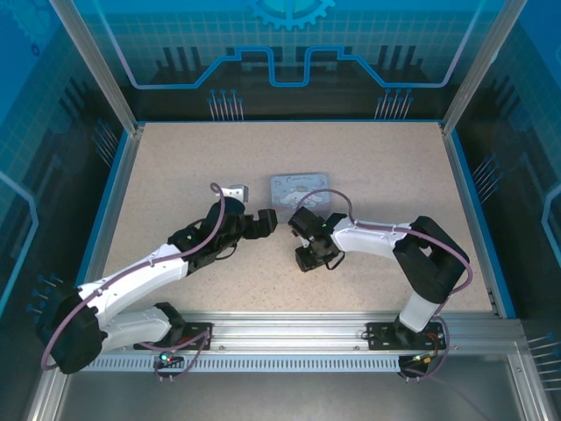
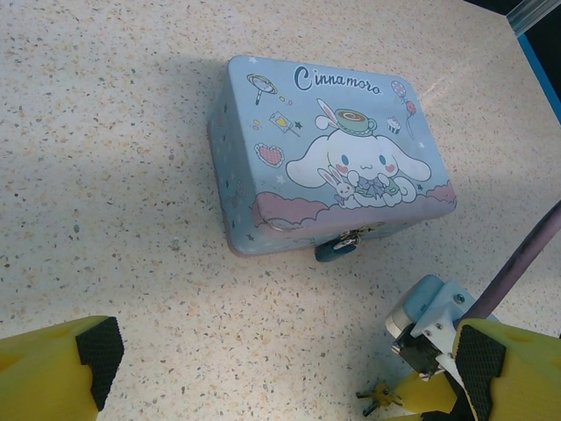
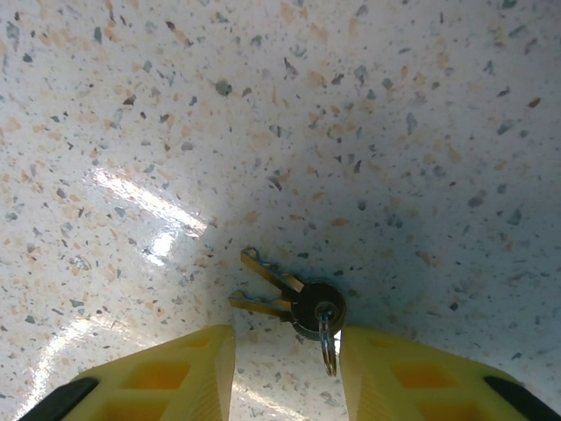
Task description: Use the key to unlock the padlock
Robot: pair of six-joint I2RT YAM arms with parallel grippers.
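Top external view: both arms reach in from the near edge of the speckled worktop point(image 1: 175, 175). Right end effector point(image 1: 308, 258) is nearest, pointed down at the worktop around mid-table. Left end effector point(image 1: 263, 221) is just beyond it and to its left, aimed toward the tin box point(image 1: 298, 187), which lies farther back near the centre.

Right wrist view: right end effector point(image 3: 285, 373) has its yellow fingers point(image 3: 149, 381) part-spread with a clear gap, nothing pinched. Key point(image 3: 279, 296) lies flat on the worktop at the mouth of that gap. It has two thin blades fanned to the left and a dark round head. A small wire ring point(image 3: 326, 346) trails back toward the right-hand finger. Cannot tell if the ring touches that finger.

Left wrist view: left end effector point(image 2: 289, 351) is spread wide, black pads point(image 2: 98, 346) at the lower corners, holding nothing. Key point(image 2: 375, 400) shows small at the bottom edge, by a yellow fingertip of the right end effector. Farther on is the tin box point(image 2: 333, 149), pale blue with a cartoon lid, closed, flat on the worktop. Padlock point(image 2: 337, 249) is tiny and dark teal. It hangs at the clasp in the middle of the tin's near side, down at worktop level, apart from the key.
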